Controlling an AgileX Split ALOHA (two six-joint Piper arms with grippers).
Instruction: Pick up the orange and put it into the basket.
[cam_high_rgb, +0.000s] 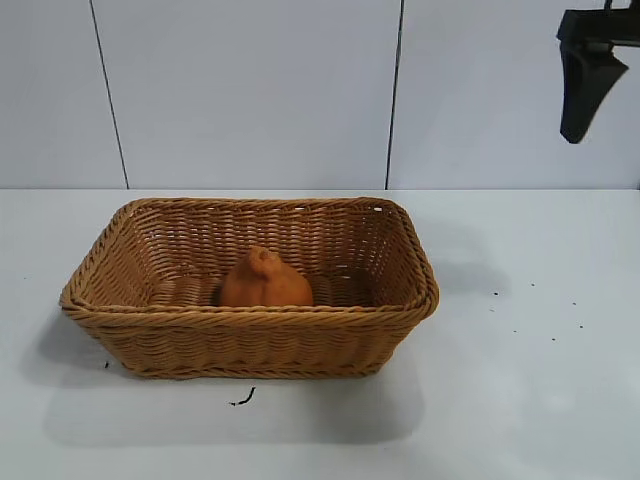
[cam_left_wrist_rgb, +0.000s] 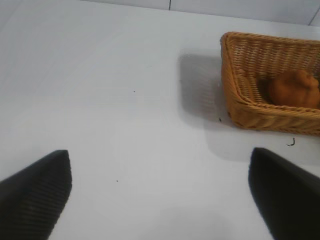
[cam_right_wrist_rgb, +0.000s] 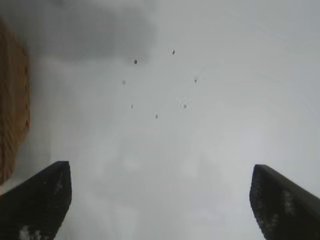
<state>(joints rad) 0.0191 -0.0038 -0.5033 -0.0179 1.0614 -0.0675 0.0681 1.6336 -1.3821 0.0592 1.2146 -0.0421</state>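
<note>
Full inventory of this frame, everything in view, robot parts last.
basket: one, tan-brown wicker, on the table, left of centre in the exterior view.
orange: one, dull orange, inside the basket on its floor.
table: one, white, with dark specks at the right.
wall: white panels, behind the table.
left gripper: one, black, open, empty, over bare table beside the basket.
right gripper: one, black, open, empty, raised to the right of the basket.
</note>
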